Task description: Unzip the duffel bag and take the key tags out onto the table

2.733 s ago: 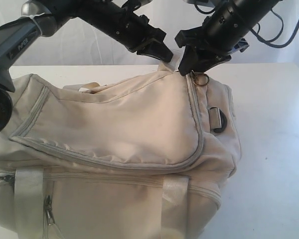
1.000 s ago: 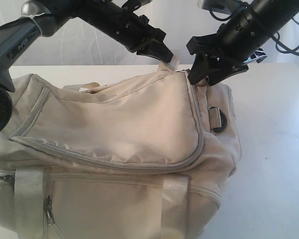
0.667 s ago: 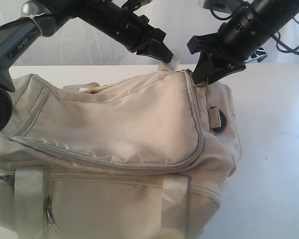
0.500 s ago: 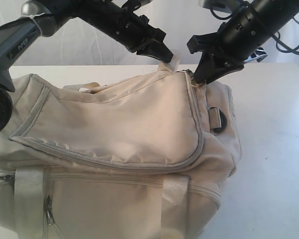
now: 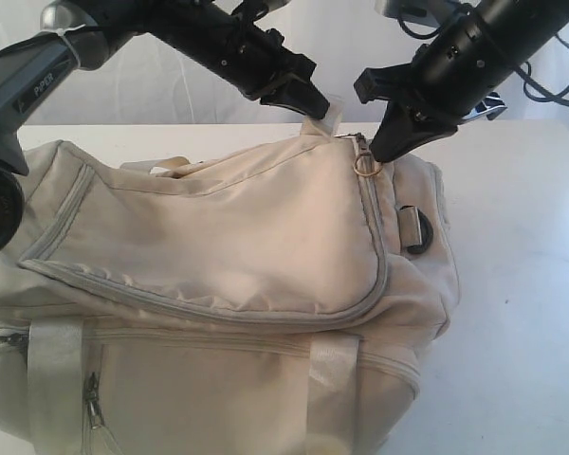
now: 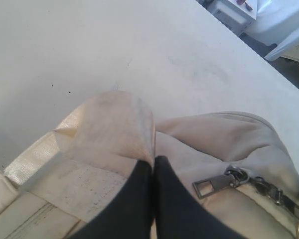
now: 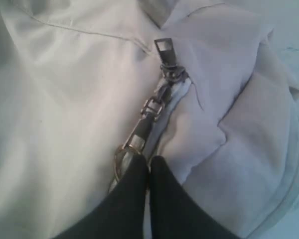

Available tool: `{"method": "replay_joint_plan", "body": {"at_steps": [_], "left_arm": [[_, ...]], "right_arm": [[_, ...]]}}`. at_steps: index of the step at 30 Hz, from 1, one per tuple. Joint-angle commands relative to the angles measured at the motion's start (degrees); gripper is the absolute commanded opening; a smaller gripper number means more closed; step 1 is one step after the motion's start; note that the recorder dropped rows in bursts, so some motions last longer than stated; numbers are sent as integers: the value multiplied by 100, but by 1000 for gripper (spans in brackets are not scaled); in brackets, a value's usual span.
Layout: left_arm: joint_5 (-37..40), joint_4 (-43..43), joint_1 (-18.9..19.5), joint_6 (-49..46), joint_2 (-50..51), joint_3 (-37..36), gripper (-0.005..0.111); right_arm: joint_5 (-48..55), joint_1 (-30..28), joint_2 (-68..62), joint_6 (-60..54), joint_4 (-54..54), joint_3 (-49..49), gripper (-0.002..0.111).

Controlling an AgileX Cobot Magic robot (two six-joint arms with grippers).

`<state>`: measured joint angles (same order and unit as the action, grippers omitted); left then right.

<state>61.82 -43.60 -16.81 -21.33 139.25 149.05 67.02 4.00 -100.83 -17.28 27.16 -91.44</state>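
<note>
The cream duffel bag (image 5: 218, 246) fills the near left of the white table (image 5: 522, 284), its grey zipper line (image 5: 377, 246) still zipped. My left gripper (image 5: 322, 106) is shut on a pale webbing tab (image 6: 109, 124) at the bag's far end, its tips (image 6: 153, 162) pinching the fabric. My right gripper (image 5: 379, 150) is at the top of the zipper, shut (image 7: 149, 162) beside the brass ring (image 7: 118, 160) of the zipper pull (image 7: 152, 112). A second metal pull (image 6: 214, 184) lies beside the tab. The key tags are hidden.
A black D-ring (image 5: 419, 227) sits on the bag's right end, and a side pocket zipper (image 5: 93, 403) on its near face. Bare white tabletop lies to the right of the bag and behind it (image 6: 89, 45). A white backdrop (image 5: 171, 90) stands behind the table.
My right gripper shifted right, then settled at the zipper top; the brass ring now hangs on the flap side, just under its tips. The left gripper and tab have not moved.
</note>
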Motion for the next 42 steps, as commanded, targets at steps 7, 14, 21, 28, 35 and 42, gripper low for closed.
{"method": "replay_joint_plan", "body": {"at_steps": [7,14,21,28,35,42], "left_arm": [[58,-217,11,7,-116,64,0],[58,-217,11,7,-116,64,0],[58,-217,11,7,-116,64,0],[58,-217,11,7,-116,64,0],[58,-217,11,7,-116,64,0],[58,-248,11,-4,-116,64,0]], "right_arm": [[294,-40,281,-129,77,19,0],[294,-40,591,-188,75,52,0],[294,-40,811,-244,75,510,0],[-406,84,788,-664,298,690,2],[-849,334,587,-689,392,690,48],[-1223,413,424,-444,-40,690,57]]}}
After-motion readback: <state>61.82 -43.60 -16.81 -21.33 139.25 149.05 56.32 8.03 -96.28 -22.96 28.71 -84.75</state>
